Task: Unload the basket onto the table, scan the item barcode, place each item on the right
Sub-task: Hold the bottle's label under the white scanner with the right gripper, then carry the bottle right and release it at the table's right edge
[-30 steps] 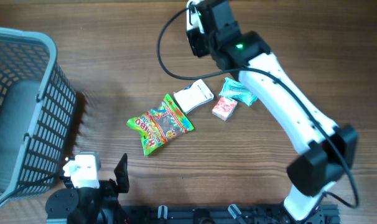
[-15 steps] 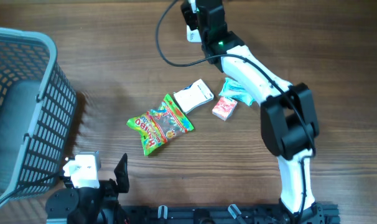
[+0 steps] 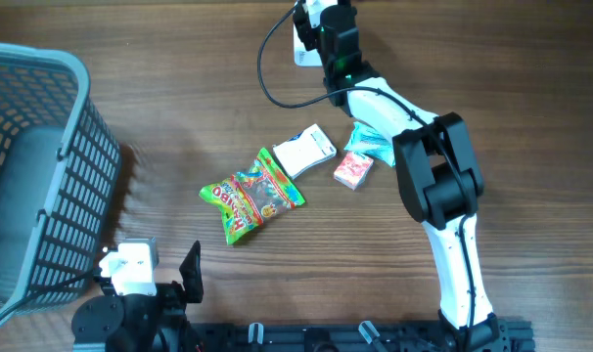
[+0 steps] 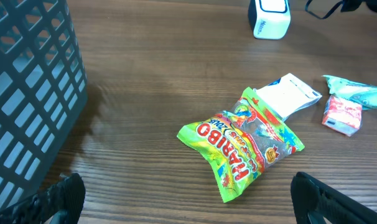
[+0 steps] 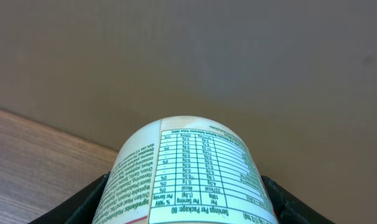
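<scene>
Wooden table (image 3: 179, 117) — basket (image 3: 81, 196), Haribo bag (image 3: 252, 196), white box (image 3: 304, 152), pink packet (image 3: 353, 171), teal pouch (image 4: 356, 92).

Grey lattice basket (image 3: 86, 196), green-yellow-red candy bag (image 3: 252, 196), pink packet (image 3: 353, 171), teal wrapper (image 3: 377, 145), white black-printed jar (image 5: 188, 168), brown wood-grain table (image 3: 179, 88).

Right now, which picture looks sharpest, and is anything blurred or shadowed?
Overhead: even light; the grey mesh plastic basket throws a soft shadow onto the brown wooden table. Left wrist: the green glossy Haribo sweet bag is crisp, the black fingers at the corners blurred. Right wrist: the white round labelled container looks slightly soft.
</scene>
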Controlling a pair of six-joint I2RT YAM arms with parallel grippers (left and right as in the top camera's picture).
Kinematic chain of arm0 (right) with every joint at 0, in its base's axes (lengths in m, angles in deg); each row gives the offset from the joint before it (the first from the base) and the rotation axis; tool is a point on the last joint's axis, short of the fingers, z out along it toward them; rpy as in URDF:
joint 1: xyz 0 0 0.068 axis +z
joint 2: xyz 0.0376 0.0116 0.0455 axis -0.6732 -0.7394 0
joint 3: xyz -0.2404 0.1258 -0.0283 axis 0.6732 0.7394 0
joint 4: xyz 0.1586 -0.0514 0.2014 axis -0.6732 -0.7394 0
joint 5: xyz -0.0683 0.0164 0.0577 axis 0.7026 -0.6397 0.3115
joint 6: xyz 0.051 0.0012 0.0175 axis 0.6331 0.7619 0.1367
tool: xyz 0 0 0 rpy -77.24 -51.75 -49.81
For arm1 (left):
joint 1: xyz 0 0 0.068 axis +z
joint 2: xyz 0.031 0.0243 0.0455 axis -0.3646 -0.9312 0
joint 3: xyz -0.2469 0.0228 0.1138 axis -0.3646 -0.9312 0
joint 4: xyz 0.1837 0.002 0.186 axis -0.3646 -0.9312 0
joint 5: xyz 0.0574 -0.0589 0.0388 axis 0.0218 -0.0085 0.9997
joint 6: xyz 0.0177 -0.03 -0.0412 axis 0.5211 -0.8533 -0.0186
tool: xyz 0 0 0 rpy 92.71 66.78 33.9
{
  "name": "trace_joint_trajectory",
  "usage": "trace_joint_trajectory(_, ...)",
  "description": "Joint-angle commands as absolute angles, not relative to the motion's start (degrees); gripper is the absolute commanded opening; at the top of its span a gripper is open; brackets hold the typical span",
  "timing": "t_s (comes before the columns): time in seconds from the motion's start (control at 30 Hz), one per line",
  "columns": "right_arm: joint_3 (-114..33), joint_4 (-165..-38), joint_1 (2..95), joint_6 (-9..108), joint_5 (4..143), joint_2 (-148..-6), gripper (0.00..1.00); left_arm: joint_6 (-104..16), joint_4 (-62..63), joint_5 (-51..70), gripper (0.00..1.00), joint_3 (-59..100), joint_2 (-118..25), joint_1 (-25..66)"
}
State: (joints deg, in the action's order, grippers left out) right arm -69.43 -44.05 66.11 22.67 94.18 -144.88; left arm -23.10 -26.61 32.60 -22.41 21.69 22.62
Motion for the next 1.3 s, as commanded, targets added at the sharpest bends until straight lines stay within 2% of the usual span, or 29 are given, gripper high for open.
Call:
trace_joint_trajectory(0.0, -70.3, -42.3, 66.2, 23.8, 93.3, -147.3, 0.65, -23.9, -26.5, 31.5, 1.0, -22.8, 21.6, 22.8)
trace_joint_trajectory(0.23, -70.9, -40.8, 66.3, 25.4, 97.6, -145.7, 0.66, -23.9, -26.5, 31.5, 1.0, -22.8, 21.6, 22.8)
trace_joint_trajectory(0.47, -70.9, -64.7, 63.4, 25.5, 110.1, -130.1, 0.65, -23.9, -26.5, 31.5, 1.0, -22.8, 21.6, 22.8)
trace_joint_trajectory(0.57, -70.9, -77.9, 59.0, 32.0, 113.5, -124.1, 0.65, -23.9, -26.5, 31.5, 1.0, -22.8, 21.6, 22.8)
trace_joint_trajectory(0.63, -70.9, -89.3, 52.6, 39.5, 113.5, -120.0, 0.66, -23.8, -26.5, 31.5, 1.0, -22.8, 21.6, 22.8)
trace_joint_trajectory(0.77, -70.4, -102.3, 39.8, 46.6, 112.8, -119.4, 0.68, -23.9, -26.5, 31.5, 1.0, -22.8, 21.6, 22.8)
trace_joint_trajectory(0.87, -68.6, -109.4, 26.2, 49.8, 103.4, -121.2, 0.68, -23.8, -26.5, 31.5, 1.0, -22.8, 21.6, 22.8)
trace_joint_trajectory(1.03, -68.6, -116.0, 6.5, 52.0, 89.2, -125.8, 0.68, -23.9, -26.5, 31.5, 1.0, -22.8, 21.6, 22.8)
trace_joint_trajectory(1.13, -68.6, -116.9, 1.0, 48.9, 86.9, -127.7, 0.73, -23.9, -26.5, 31.5, 1.0, -22.8, 21.6, 22.8)
trace_joint_trajectory(1.27, -68.6, -117.0, -4.3, 48.0, 80.1, -132.3, 0.75, -23.9, -26.5, 31.5, 1.0, -22.8, 21.6, 22.8)
